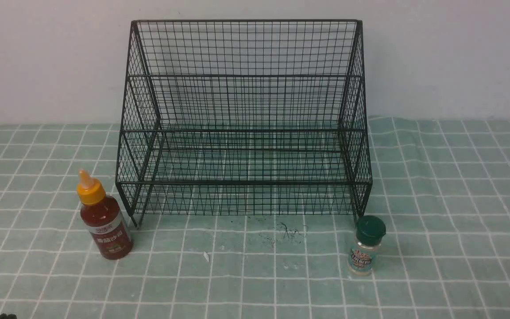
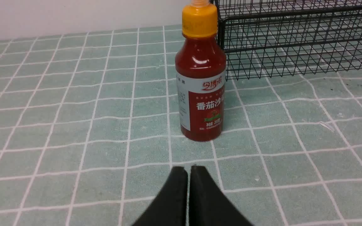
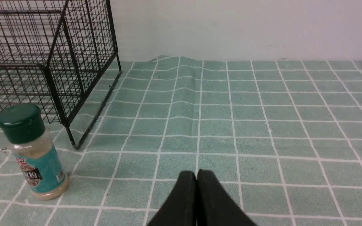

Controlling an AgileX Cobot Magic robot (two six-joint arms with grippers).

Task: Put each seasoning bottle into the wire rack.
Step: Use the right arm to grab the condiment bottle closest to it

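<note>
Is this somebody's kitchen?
Probably not a real kitchen, more a practice setup dressed like one: a green checked cloth against a bare white wall, with just a wire rack, a sauce bottle and a small shaker set out.

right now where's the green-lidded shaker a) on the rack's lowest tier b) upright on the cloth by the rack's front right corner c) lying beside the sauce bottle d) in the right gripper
b: the shaker stands upright on the cloth just outside the front right corner of the wire rack; the right gripper is shut and empty.
</note>
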